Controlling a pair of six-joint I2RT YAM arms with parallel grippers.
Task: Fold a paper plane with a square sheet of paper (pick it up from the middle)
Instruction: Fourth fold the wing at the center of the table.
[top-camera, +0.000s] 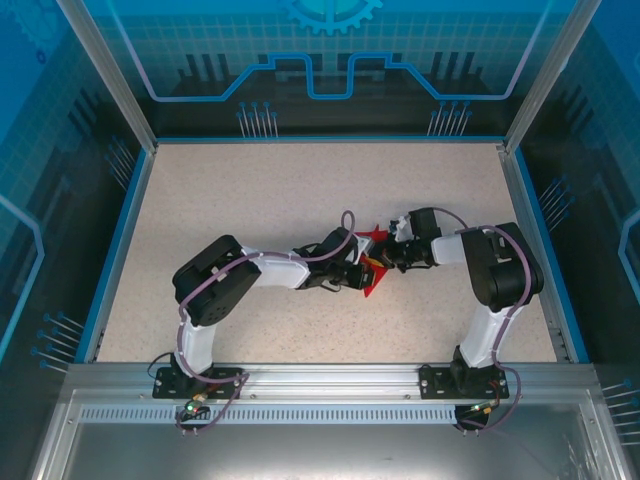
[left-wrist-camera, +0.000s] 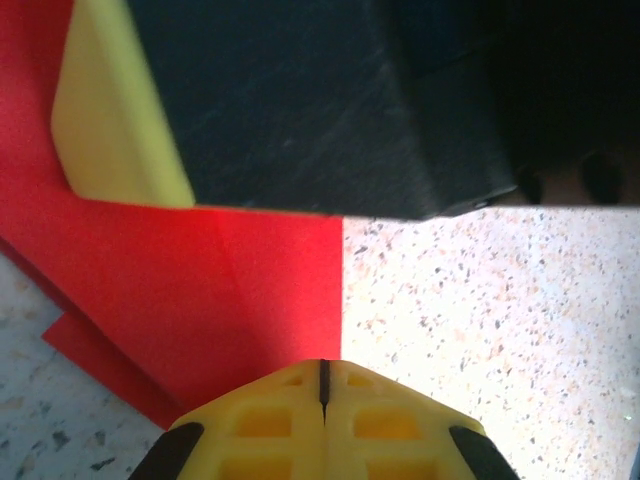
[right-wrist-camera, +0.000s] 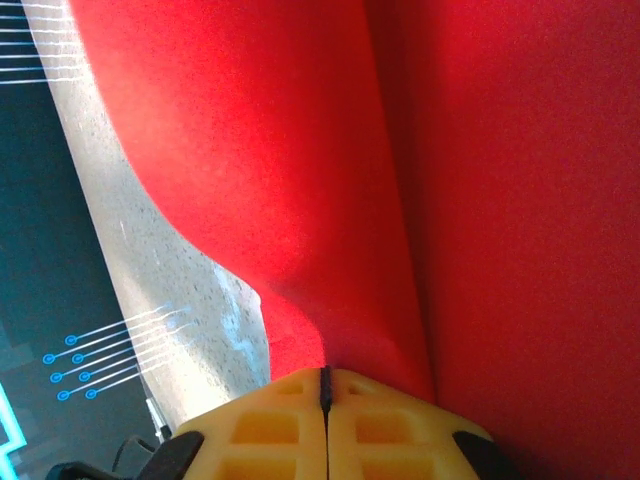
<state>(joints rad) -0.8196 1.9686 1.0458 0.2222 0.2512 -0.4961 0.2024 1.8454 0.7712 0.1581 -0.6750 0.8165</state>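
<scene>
Right hand tight on red paper, long axis near-to-far.

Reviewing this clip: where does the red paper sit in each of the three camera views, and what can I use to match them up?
Top external: the red paper is at mid-table, slightly right of centre.
Left wrist: it lies flat across the left and centre, reaching down to the left end effector.
Right wrist: it covers the middle and right, curving up from the right end effector.
Shared landmark: the speckled table.
</scene>
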